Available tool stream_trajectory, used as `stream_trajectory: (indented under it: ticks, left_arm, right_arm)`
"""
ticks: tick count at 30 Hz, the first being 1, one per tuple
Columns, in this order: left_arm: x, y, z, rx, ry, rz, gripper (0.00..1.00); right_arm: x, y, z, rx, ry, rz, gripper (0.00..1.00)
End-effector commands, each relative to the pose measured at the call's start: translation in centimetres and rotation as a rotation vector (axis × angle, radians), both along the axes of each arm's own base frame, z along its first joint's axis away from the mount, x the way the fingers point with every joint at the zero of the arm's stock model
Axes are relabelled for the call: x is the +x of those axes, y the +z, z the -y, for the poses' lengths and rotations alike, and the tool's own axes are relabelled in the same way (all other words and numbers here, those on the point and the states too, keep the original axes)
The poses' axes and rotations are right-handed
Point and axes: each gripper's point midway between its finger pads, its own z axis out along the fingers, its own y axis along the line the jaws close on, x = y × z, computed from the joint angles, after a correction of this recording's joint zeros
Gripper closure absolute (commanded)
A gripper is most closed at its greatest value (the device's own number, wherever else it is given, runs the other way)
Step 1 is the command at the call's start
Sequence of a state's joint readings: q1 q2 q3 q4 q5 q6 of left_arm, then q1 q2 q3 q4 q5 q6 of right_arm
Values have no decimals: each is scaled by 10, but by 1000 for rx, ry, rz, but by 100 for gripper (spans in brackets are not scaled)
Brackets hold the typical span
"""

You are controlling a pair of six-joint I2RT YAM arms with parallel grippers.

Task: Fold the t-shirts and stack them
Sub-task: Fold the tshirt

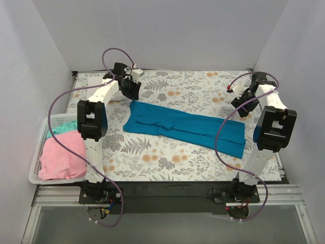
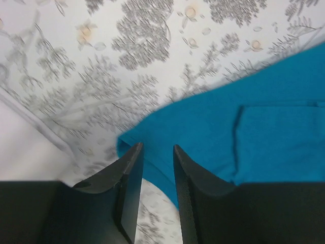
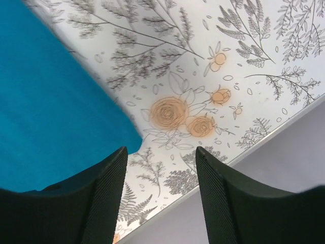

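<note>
Across the middle of the flowered surface (image 1: 193,91) we see the teal-blue t-shirt (image 1: 183,127) lying as a long folded band. One end is near the far-left corner and the other reaches toward the right edge. Over its far-left end the left claw (image 2: 157,148) hangs with its fingers slightly parted and nothing between them; the cloth shows below the gap. Near the right edge the right claw (image 3: 161,151) is released, wide and empty, just off the shirt's corner. At the left edge a white slatted basket (image 1: 38,170) holds a pink t-shirt (image 1: 61,155) and, behind it, a mint green t-shirt (image 1: 63,127). A white t-shirt (image 1: 96,80) lies at the far-left corner. From overhead, the right arm's purple cable (image 1: 219,147) loops in front of the teal shirt's right end.
</note>
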State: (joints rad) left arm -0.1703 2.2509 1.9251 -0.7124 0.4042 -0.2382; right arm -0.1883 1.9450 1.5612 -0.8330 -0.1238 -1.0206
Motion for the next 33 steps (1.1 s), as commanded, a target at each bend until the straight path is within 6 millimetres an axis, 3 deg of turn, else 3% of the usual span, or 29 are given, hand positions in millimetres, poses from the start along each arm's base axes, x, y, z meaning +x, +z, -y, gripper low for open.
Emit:
stream_trajectory:
  ticks: [1, 6, 9, 14, 18, 21, 22, 23, 24, 25, 26, 28, 29, 30, 33]
  left_arm:
    - [-39, 47, 21, -26, 101, -34, 72]
    - [-105, 8, 55, 14, 148, -209, 80]
    - [-118, -16, 55, 81, 188, -251, 82]
    - [-113, -39, 46, 151, 221, -271, 87]
    - [-90, -65, 39, 212, 187, -237, 89]
    - [-50, -79, 41, 230, 152, -186, 89]
    - [-17, -59, 48, 210, 154, -98, 89]
    - [-6, -86, 48, 246, 121, -102, 89]
    - [10, -85, 45, 265, 129, -69, 89]
    - [30, -81, 47, 264, 131, -20, 89]
    - [59, -70, 54, 243, 138, 61, 89]
    - [90, -47, 61, 210, 136, 187, 87]
    - [94, -47, 65, 192, 133, 209, 85]
    - [109, -14, 73, 125, 148, 305, 82]
    - [105, 28, 93, -32, 134, 377, 75]
  right_arm:
    - [-31, 16, -27, 30, 74, -47, 39]
    - [-65, -1, -55, 15, 166, -129, 49]
    - [-83, -16, -65, 9, 200, -187, 56]
    - [-107, -33, -75, 11, 243, -253, 60]
    - [-137, -51, -90, 26, 288, -336, 62]
    - [-164, -63, -112, 48, 342, -407, 64]
    - [-175, -66, -119, 58, 342, -435, 64]
    - [-182, -67, -136, 69, 389, -449, 64]
    - [-188, -68, -146, 76, 412, -462, 64]
    - [-193, -68, -157, 85, 411, -476, 64]
    - [-202, -67, -181, 105, 470, -489, 64]
    - [-212, -65, -209, 134, 510, -513, 64]
    - [-221, -60, -237, 166, 551, -526, 64]
    - [-227, -58, -252, 182, 568, -540, 63]
    - [-245, -44, -317, 290, 626, -585, 59]
